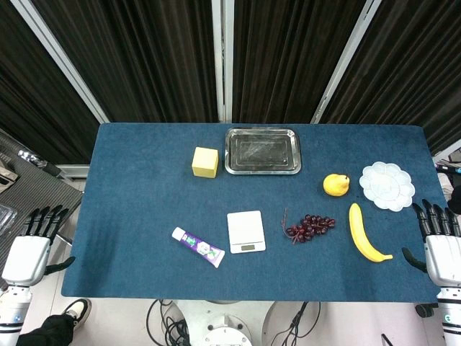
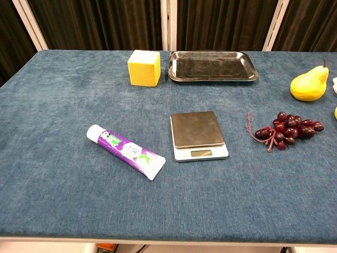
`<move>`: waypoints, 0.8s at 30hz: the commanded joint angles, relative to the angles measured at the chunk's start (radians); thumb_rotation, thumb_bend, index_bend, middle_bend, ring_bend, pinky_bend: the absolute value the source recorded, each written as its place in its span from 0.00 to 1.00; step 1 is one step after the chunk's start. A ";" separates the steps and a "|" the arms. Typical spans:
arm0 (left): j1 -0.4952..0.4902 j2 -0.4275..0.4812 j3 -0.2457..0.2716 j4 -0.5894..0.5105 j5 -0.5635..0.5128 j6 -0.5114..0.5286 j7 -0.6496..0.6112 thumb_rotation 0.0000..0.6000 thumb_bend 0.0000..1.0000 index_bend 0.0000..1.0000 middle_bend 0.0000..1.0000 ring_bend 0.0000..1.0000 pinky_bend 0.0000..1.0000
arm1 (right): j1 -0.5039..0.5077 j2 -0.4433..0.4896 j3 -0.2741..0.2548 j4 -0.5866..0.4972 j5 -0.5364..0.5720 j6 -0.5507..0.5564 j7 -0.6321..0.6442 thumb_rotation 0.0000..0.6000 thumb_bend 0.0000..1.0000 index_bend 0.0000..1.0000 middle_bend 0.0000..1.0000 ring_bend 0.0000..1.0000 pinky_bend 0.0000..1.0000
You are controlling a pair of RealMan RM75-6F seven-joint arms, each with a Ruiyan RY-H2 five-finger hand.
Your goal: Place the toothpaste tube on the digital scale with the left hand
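Note:
A white and purple toothpaste tube lies flat on the blue table, cap end to the left, just left of the digital scale. Nothing rests on the scale's platform. My left hand hangs off the table's left edge, fingers spread and holding nothing, far from the tube. My right hand sits off the right edge, fingers also apart and holding nothing. Neither hand shows in the chest view.
A yellow block and a metal tray stand at the back. Right of the scale lie grapes, a pear, a banana and a white palette.

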 commanded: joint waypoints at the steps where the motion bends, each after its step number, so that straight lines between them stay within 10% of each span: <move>1: -0.001 0.001 0.000 -0.002 0.003 0.000 0.002 1.00 0.01 0.08 0.05 0.00 0.00 | -0.001 0.003 0.001 -0.003 0.000 0.001 0.000 1.00 0.13 0.00 0.00 0.00 0.00; 24: -0.065 0.023 0.003 -0.075 0.058 -0.061 0.054 1.00 0.02 0.08 0.05 0.00 0.00 | -0.003 0.022 0.007 -0.002 0.004 0.002 0.031 1.00 0.13 0.00 0.00 0.00 0.00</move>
